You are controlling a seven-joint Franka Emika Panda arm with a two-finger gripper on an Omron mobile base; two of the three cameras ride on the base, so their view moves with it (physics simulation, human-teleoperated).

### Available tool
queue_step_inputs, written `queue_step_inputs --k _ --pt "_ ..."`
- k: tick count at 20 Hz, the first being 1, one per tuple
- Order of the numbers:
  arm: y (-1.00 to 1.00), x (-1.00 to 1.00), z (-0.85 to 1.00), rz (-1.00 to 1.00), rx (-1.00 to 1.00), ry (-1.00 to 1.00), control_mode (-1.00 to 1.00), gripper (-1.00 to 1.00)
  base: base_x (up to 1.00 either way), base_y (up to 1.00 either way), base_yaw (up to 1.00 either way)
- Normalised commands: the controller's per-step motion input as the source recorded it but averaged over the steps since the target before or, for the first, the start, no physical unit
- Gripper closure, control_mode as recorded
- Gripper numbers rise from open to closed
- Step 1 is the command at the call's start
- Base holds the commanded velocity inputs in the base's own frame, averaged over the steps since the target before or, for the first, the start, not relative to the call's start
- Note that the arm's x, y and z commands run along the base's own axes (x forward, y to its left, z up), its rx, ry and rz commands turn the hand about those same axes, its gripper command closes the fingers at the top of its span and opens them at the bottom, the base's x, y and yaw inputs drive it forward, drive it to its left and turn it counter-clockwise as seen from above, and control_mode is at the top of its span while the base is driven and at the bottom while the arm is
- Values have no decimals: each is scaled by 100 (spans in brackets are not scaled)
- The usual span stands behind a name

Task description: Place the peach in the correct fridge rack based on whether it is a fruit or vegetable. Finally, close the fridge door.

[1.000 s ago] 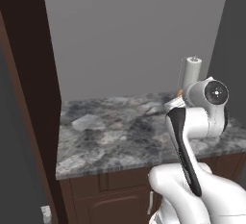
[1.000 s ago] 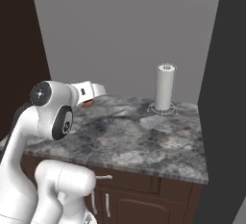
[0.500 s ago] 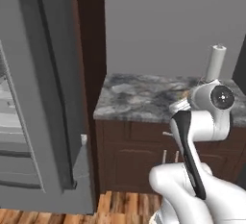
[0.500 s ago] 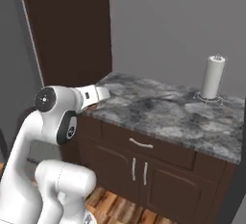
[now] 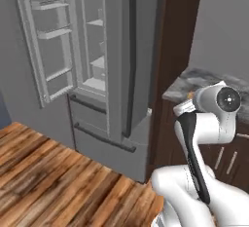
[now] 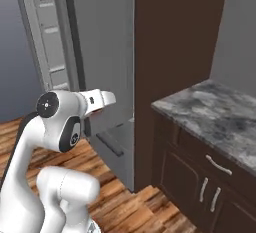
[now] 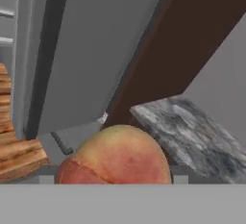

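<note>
The base has swung to face the open fridge (image 5: 97, 65); the pincer (image 7: 115, 182) clamps the smooth orange-pink peach (image 7: 115, 155).

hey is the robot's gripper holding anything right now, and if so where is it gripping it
Apparently the peach: in the hand view it sits right at the gripper, close against the camera. The fingertips are hidden, so where on the fruit they press cannot be told.

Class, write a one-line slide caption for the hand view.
Peach close to the camera at the tool, with the grey fridge door and marble counter beyond.

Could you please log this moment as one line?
peach: in gripper | fridge: left door open | rack: not reached | door: unclosed
</note>
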Motion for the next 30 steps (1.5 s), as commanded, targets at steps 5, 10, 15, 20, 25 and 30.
queue_step_inputs --k 5,10,15,20,25,30 --pt "0 0 0 0 0 0 100 100 -12 17 70" --pt "0 0 0 0 0 0 100 100 0 59 61" --pt "0 0 0 0 0 0 100 100 18 93 49" --pt "0 0 0 0 0 0 100 100 47 85 22" --pt "0 0 0 0 0 0 100 100 36 24 -23" --pt "0 0 0 0 0 0 100 100 46 8 -44"
